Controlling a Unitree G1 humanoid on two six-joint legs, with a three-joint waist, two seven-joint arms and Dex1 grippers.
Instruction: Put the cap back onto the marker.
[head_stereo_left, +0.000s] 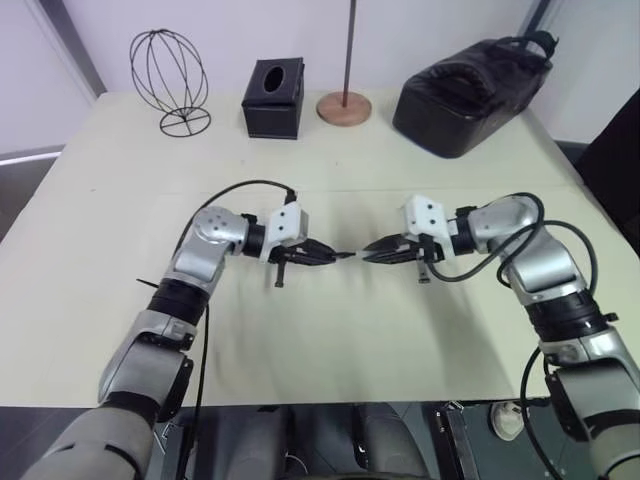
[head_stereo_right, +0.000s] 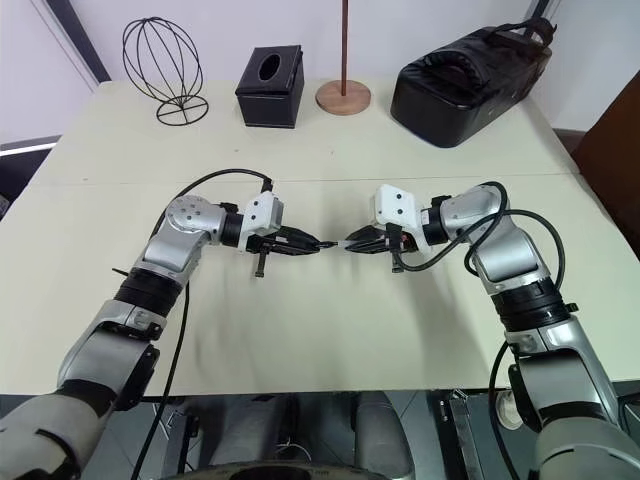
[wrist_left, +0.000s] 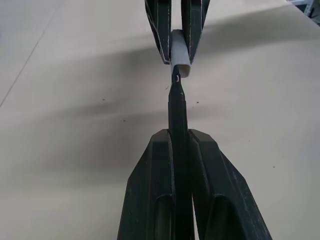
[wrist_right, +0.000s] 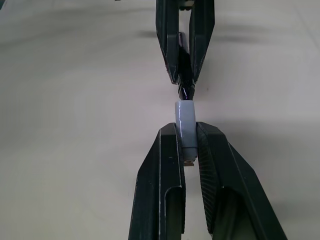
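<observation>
Above the middle of the table my two grippers face each other tip to tip. My left gripper (wrist_left: 178, 134) is shut on the marker (wrist_left: 177, 112), a thin black stick pointing out past its fingers. My right gripper (wrist_right: 186, 127) is shut on the cap (wrist_right: 184, 120), a short pale grey tube. The marker's tip (wrist_right: 186, 91) sits right at the cap's open mouth, lined up with it; how far it is in I cannot tell. In the left eye view the left gripper (head_stereo_left: 335, 256) and right gripper (head_stereo_left: 373, 252) almost touch.
Along the far edge of the cream table (head_stereo_left: 320, 350) stand a wire globe stand (head_stereo_left: 170, 75), a black tissue box (head_stereo_left: 273, 97), a round wooden base with a pole (head_stereo_left: 344, 107) and a black bag (head_stereo_left: 470, 90).
</observation>
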